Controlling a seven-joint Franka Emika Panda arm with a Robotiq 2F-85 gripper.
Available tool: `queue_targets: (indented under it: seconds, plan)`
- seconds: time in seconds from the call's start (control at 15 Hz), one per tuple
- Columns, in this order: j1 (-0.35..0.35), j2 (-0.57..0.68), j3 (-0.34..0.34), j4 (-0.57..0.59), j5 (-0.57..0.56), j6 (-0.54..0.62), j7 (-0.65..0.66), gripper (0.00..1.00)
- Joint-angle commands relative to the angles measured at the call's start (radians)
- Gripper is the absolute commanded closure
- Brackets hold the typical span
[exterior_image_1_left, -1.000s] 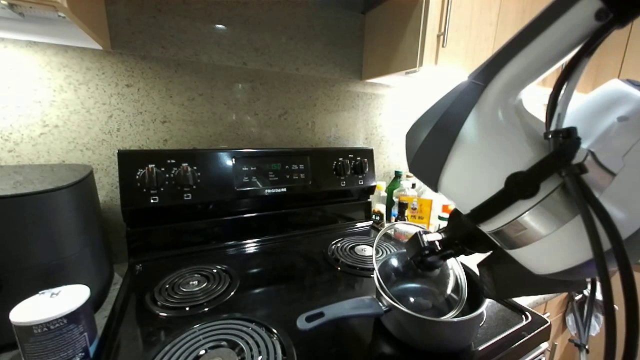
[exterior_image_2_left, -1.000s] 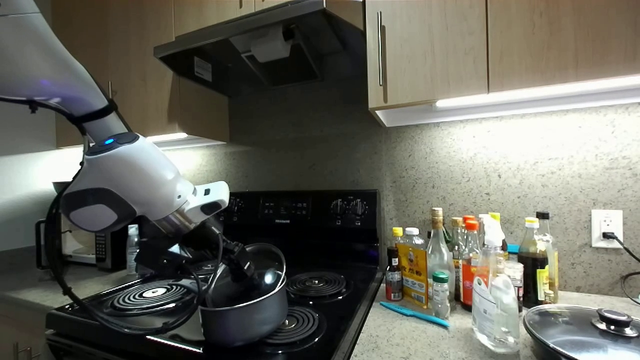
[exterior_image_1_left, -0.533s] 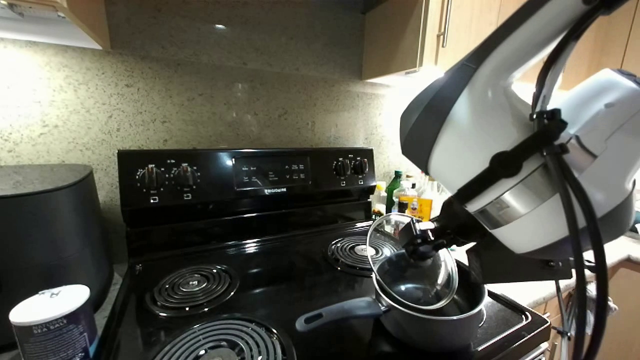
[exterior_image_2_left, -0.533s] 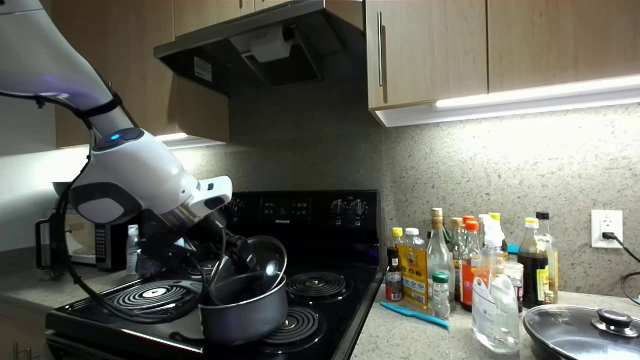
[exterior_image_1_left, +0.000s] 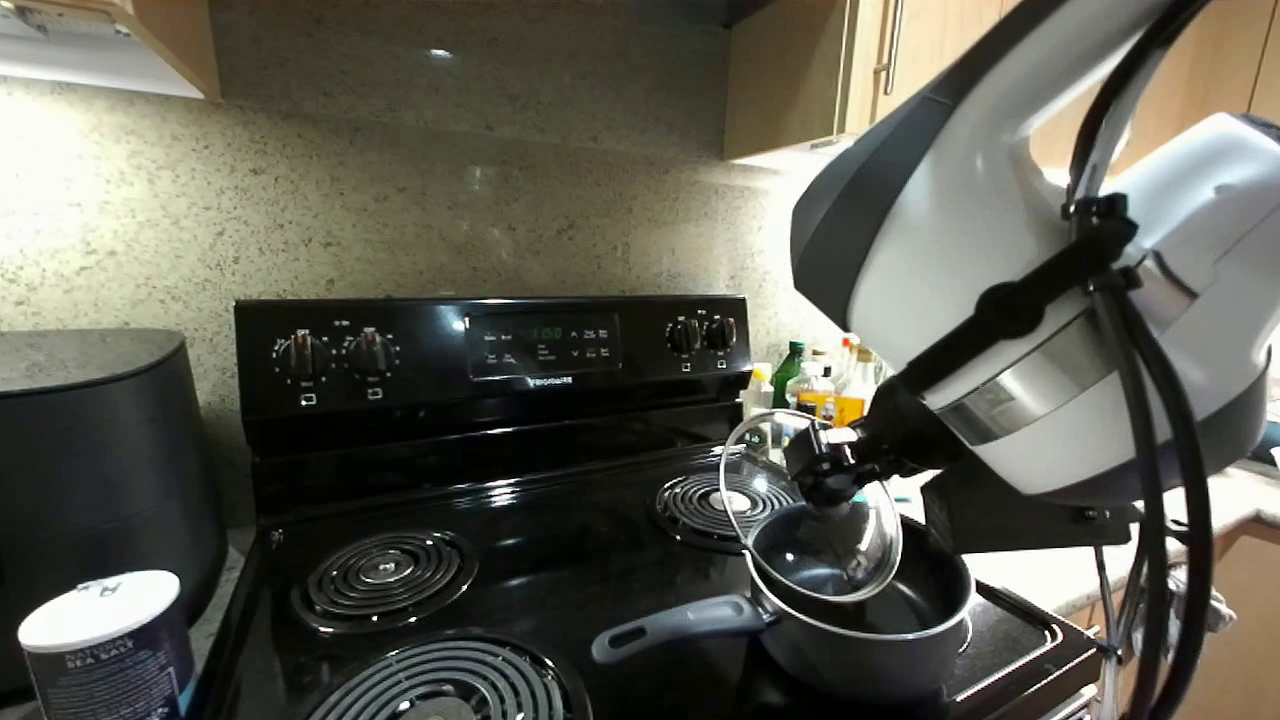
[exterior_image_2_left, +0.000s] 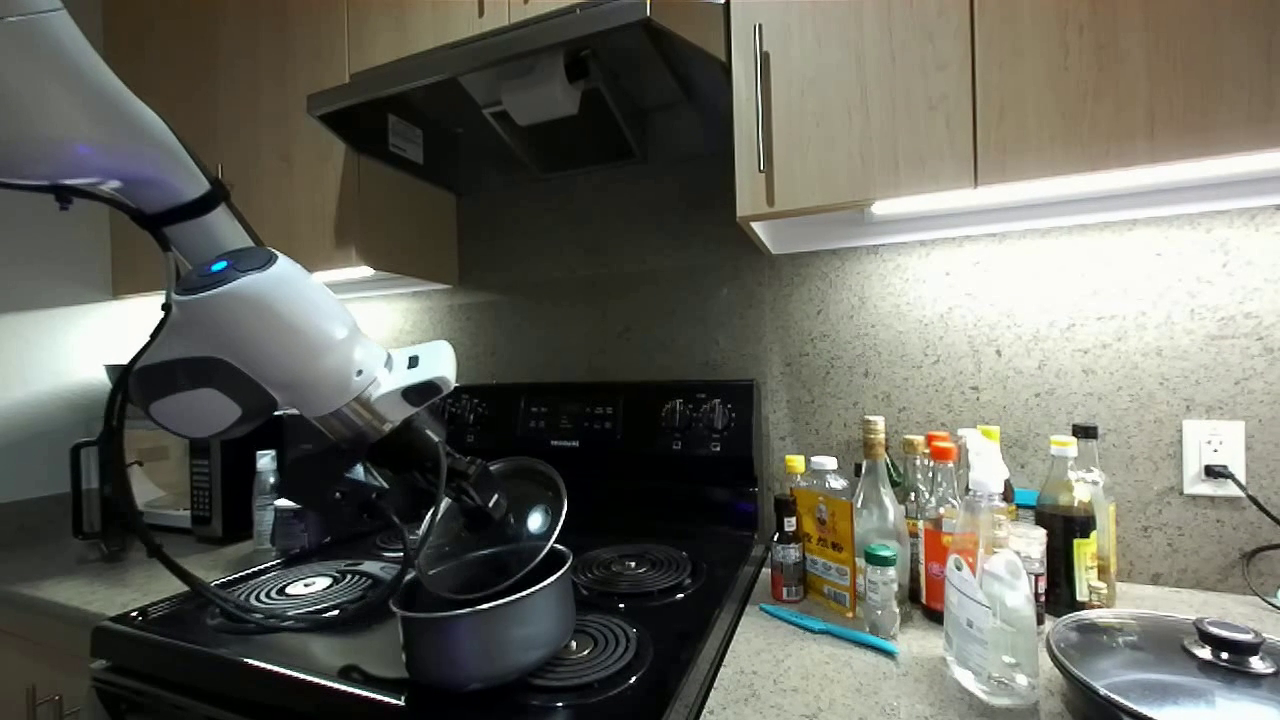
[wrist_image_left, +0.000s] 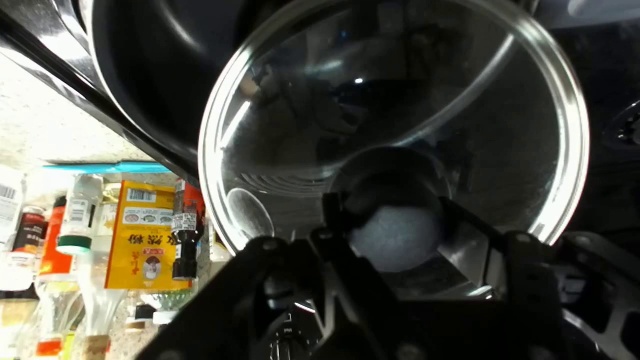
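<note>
My gripper is shut on the dark round knob of a clear glass lid with a metal rim. The lid is steeply tilted; it also shows in an exterior view and fills the middle of the wrist view. It hangs above a dark grey saucepan, with its lower edge near the pan's rim; I cannot tell whether they touch. The saucepan stands upright on the stove, its handle pointing away to one side. Its dark inside is partly visible.
The black stove has several coil burners and a back control panel. Bottles, a blue utensil and a lidded pan are on the counter. A salt can and dark appliance stand beside the stove. A range hood hangs above.
The gripper and lid have risen, and the lid's lower edge has come up out of the saucepan's opening. They have shifted slightly sideways, toward the handle side. The saucepan has not moved.
</note>
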Motion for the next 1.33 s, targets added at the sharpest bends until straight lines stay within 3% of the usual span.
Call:
queue_targets:
  seconds: [0.0, 0.13, 0.27, 0.33, 0.53, 0.6, 0.67, 0.73, 1.0, 1.13, 1.2, 1.27]
  plan:
    - [0.078, -0.176, -0.041, 0.010, 0.006, -0.041, 0.036, 0.77]
    - [0.117, -0.272, -0.066, 0.022, 0.000, -0.069, 0.066, 0.77]
    - [0.103, -0.347, -0.050, 0.045, -0.018, -0.076, 0.095, 0.77]
    - [0.104, -0.224, -0.044, 0.047, -0.002, -0.036, 0.047, 0.52]
    - [0.105, -0.318, -0.039, 0.054, -0.003, -0.061, 0.070, 0.52]
    - [0.105, -0.328, -0.039, 0.052, -0.003, -0.066, 0.073, 0.77]
    - [0.197, -0.186, -0.090, -0.014, -0.193, -0.021, 0.222, 0.77]
    - [0.167, -0.176, -0.069, 0.008, -0.037, -0.023, 0.050, 0.77]
    - [0.224, -0.009, -0.077, -0.057, 0.019, 0.079, 0.004, 0.77]
    - [0.184, -0.068, -0.062, -0.077, 0.121, 0.009, -0.038, 0.77]
    - [0.185, -0.069, -0.057, -0.077, 0.042, 0.007, 0.038, 0.52]
    - [0.180, -0.066, -0.059, -0.079, 0.069, 0.003, 0.016, 0.52]
